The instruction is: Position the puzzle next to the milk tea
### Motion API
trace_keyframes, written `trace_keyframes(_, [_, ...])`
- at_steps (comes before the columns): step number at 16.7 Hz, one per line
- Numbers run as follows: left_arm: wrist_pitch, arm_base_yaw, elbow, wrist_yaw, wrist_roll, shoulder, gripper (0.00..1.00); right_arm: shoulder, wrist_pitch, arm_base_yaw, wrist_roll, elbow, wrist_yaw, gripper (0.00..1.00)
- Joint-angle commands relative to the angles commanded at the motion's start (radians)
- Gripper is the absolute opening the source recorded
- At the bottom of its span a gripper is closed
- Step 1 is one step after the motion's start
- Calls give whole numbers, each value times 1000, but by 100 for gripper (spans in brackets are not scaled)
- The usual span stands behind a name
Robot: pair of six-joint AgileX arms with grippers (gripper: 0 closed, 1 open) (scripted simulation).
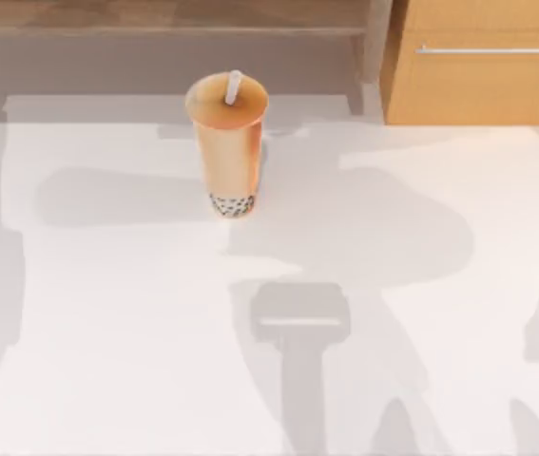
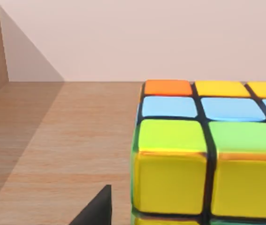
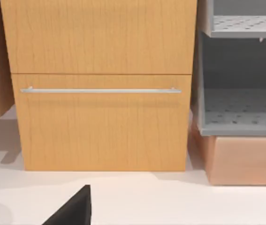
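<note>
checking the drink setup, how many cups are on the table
1: the milk tea stands upright toward the table's far side, left of centre in the top view. None other in view.

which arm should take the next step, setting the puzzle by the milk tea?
Left, likely. The puzzle sits very close in the left wrist view, beside a dark fingertip. The right wrist view faces a wooden cabinet, away from the milk tea.

White table [image 1: 136,361], wooden drawer cabinet [image 3: 100,93], grey shelves [image 3: 240,112]
</note>
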Motion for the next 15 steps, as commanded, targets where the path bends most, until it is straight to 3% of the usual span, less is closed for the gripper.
trace_keyframes(9, [0,0,0,0,0,0,2,0,0,0,0,0,0,100])
trace_keyframes(15, [0,0,0,0,0,0,0,0,0,0,0,0,0,100])
